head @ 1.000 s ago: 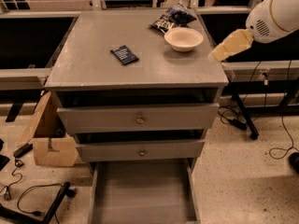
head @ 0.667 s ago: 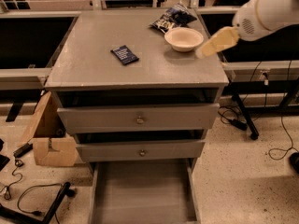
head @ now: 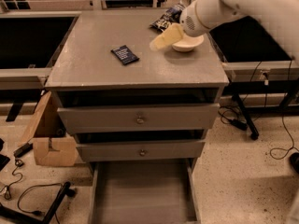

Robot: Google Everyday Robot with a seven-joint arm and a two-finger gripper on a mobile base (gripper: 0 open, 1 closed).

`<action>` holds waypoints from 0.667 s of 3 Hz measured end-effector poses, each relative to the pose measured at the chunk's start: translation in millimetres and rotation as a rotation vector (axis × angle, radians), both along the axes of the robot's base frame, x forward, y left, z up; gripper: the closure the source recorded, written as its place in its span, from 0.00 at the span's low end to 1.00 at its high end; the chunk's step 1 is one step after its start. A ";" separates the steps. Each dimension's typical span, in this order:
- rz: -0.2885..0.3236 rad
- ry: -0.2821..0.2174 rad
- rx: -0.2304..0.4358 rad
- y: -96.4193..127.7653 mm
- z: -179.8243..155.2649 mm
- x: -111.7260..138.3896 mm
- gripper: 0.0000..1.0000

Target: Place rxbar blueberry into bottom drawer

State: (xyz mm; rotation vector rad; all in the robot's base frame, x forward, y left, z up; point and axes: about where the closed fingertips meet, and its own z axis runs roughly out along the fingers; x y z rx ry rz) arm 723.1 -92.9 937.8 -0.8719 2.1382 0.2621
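the gripper [head: 156, 42], a pale cream wedge at the end of the white arm [head: 233, 3], hangs over the right rear part of the grey counter [head: 93, 55]. it reaches in from the upper right and points down and to the left. from this angle it reads as one tapered shape, so i cannot tell whether it is released or clenched; nothing is seen held in it. its rear end overlaps the left edge of a shallow white bowl [head: 189, 43] that sits on the counter near the right side.

the rxbar blueberry [head: 124, 54] lies flat on the counter, a small dark rectangle with pale lettering, turned a little askew. it is left of the gripper's tip and apart from it, with bare counter between them. behind the bowl, at the back edge, a glossy dark snack bag [head: 166, 18] is partly hidden by the arm.

below the counter, the top drawer [head: 138, 118] and the middle drawer [head: 140, 150] each show a round knob and stand slightly out. the bottom drawer [head: 142, 190] is pulled far out toward the camera, its plain grey floor bare. a cardboard box [head: 49, 139] leans against the cabinet's left side, and dark cables [head: 28, 195] lie on the speckled floor.
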 end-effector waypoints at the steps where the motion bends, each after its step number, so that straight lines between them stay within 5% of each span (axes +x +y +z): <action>1: 0.026 0.023 0.033 60.0 -11.0 21.1 0.00; 2: 0.037 0.002 0.039 99.1 -18.2 41.1 0.00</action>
